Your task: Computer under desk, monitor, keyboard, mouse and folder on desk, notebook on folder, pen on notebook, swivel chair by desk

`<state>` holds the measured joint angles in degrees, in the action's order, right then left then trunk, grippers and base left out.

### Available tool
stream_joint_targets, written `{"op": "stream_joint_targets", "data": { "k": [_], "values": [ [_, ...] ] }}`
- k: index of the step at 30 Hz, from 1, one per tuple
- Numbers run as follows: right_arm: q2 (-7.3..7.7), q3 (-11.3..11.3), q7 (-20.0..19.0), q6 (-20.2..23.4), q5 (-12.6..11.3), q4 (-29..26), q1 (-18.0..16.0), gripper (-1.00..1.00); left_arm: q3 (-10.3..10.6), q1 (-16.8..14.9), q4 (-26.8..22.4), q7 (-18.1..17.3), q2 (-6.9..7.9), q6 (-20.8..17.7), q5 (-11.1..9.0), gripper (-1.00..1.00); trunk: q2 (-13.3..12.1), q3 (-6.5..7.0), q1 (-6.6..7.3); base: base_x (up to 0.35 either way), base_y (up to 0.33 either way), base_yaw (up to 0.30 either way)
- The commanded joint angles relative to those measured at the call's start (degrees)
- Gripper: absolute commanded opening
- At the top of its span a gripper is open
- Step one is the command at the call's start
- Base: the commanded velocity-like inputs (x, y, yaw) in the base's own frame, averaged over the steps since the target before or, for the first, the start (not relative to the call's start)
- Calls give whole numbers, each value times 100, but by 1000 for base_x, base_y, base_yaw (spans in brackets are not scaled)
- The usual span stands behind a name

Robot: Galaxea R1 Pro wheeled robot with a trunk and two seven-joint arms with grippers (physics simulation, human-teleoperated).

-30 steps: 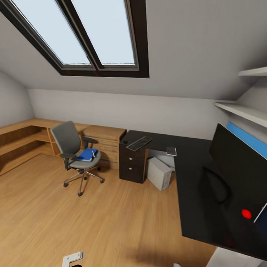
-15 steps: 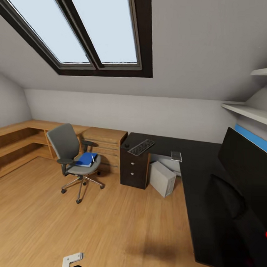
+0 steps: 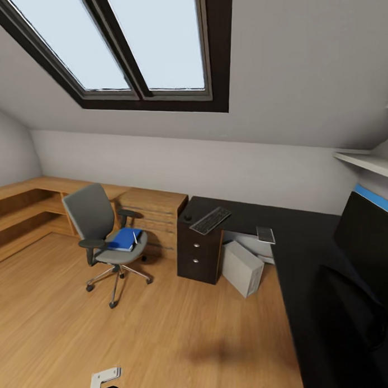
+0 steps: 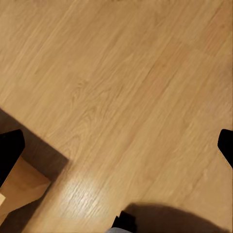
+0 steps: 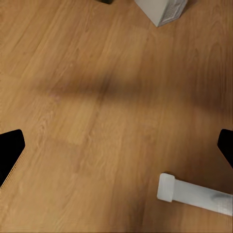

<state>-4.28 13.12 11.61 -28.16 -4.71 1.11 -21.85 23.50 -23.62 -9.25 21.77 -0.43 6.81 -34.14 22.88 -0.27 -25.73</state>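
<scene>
On chair seat point(image 3: 116, 253), far left: blue folder point(image 3: 125, 238), lying flat. Judged light, stiff, slick-covered; best taken by an edge overhanging the seat. Chair is on casters, may roll if pushed. Keyboard point(image 3: 210, 220) and notebook point(image 3: 265, 234) on desk point(image 3: 303, 265); computer point(image 3: 243, 268) beneath. Left gripper point(image 4: 116, 145), right gripper point(image 5: 116, 145): jaws spread wide, nothing held, over bare floor.

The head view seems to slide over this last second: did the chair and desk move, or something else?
The camera moved forward; the things did not move. The monitor slid toward the right edge. The folder stays on the swivel chair, the keyboard on the desk, the computer beneath it.
</scene>
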Motion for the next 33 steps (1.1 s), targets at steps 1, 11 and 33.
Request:
{"op": "stream_joint_targets", "data": {
  "k": [1, 11, 33],
  "values": [
    [-3, 50, 16, -23, -48, 12, -4, 100, 49, -2, 2, 21, 0, 22, -57, 100, 4, -3, -5, 318, 154, 0],
    [-11, 50, 16, -23, -52, 12, -4, 100, 46, -2, 2, 21, 1, 19, -57, 100, 4, -3, -5, 318, 158, 0],
    [-11, 52, 16, -32, -15, 5, -4, 100, 50, -2, 2, 21, -1, 13, -57, 100, 4, -4, -5, 318, 159, -2]
  ]
}}
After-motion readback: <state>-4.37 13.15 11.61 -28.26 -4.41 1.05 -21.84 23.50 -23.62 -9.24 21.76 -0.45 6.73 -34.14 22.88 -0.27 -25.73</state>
